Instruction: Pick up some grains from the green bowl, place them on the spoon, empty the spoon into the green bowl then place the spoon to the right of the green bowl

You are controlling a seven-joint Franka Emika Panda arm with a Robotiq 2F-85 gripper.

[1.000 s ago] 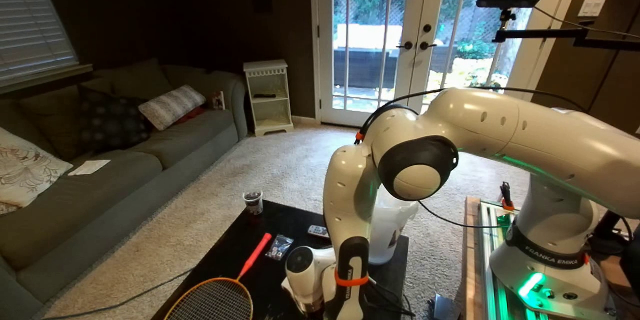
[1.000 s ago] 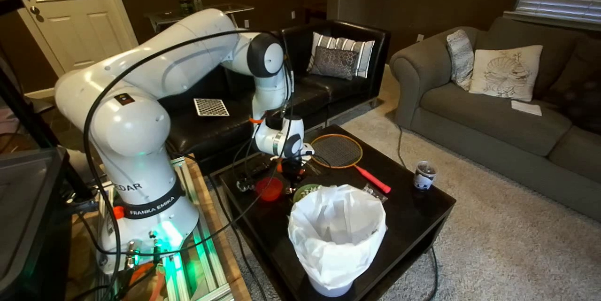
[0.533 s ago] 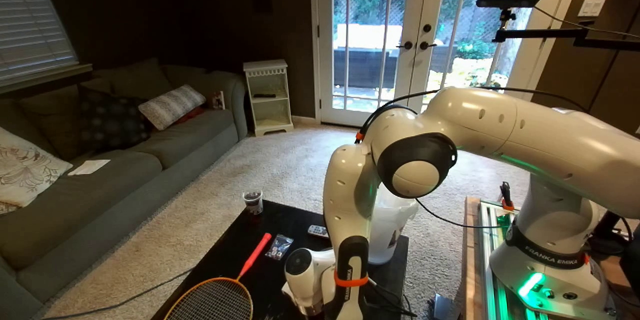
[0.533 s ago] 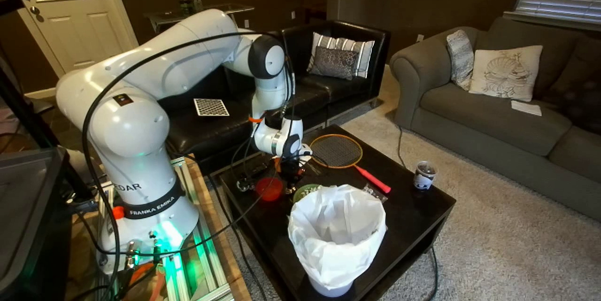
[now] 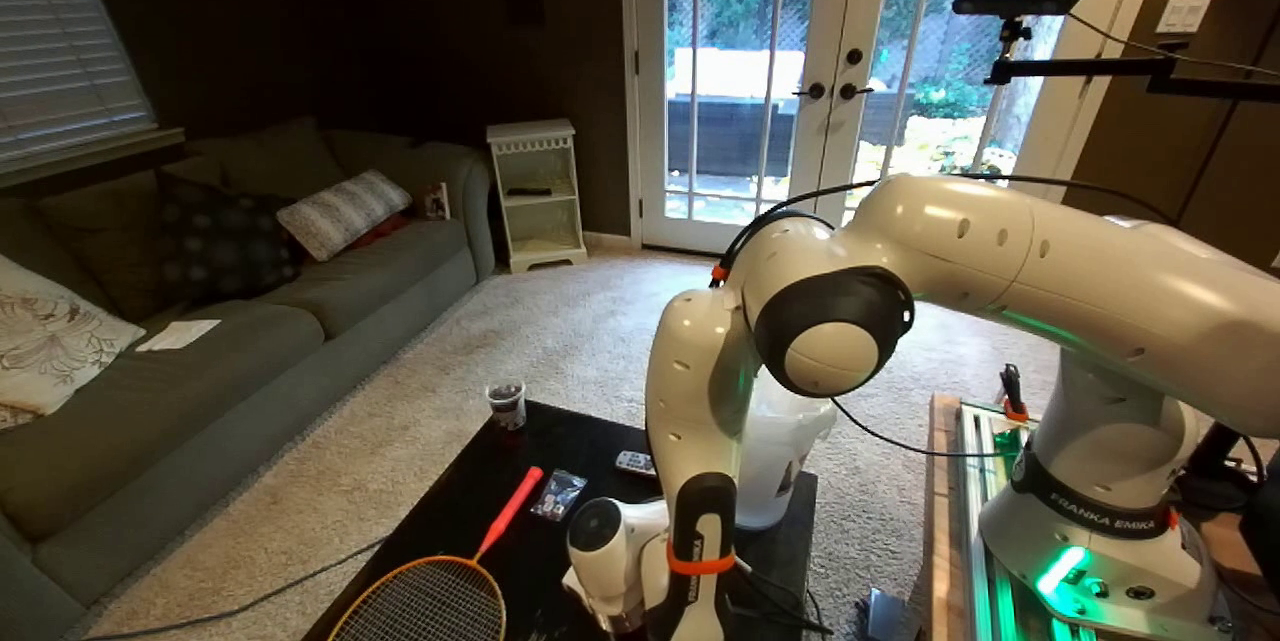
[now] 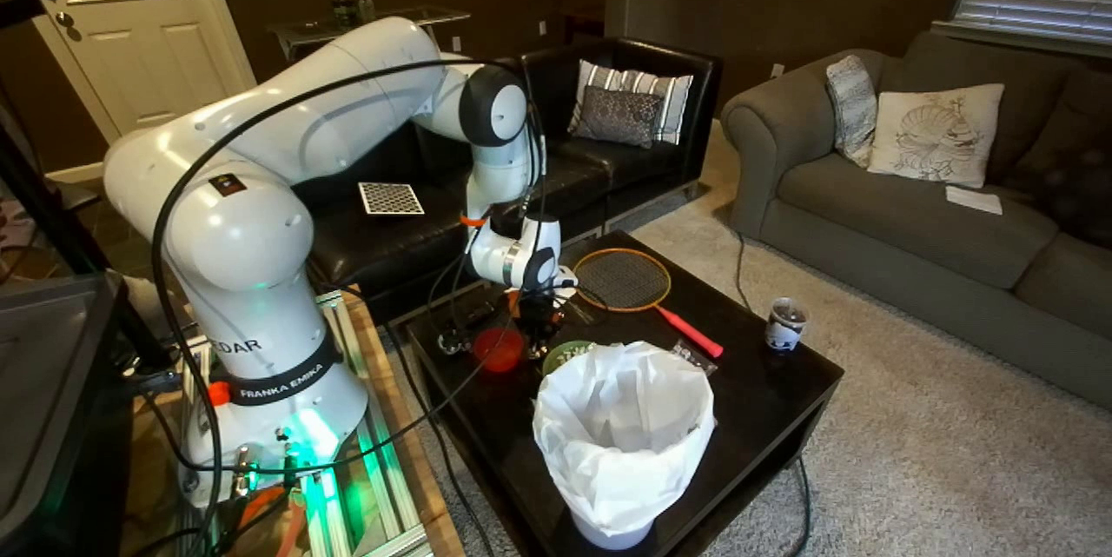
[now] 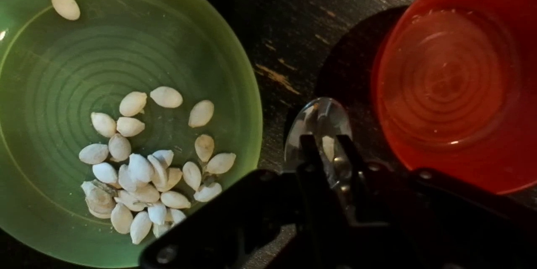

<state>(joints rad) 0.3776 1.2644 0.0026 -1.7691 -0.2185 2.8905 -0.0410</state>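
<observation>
**One grain [image 7: 328,148] seemed on the spoon [image 7: 321,118]; its emptying remained**

The other grains [image 7: 138,185] lay in the green bowl [image 7: 218,50], to the left of the pincer [image 7: 326,138] in the wrist view. The pincer stood slightly parted, and the single grain was visible in its gap; I judged that it rested on the spoon below, although the contact was not clear. To the right of the pincer was the red bowl [image 7: 444,76]. So picking and placing looked nearly complete; emptying the spoon and putting it right of the green bowl probably remained.
</observation>
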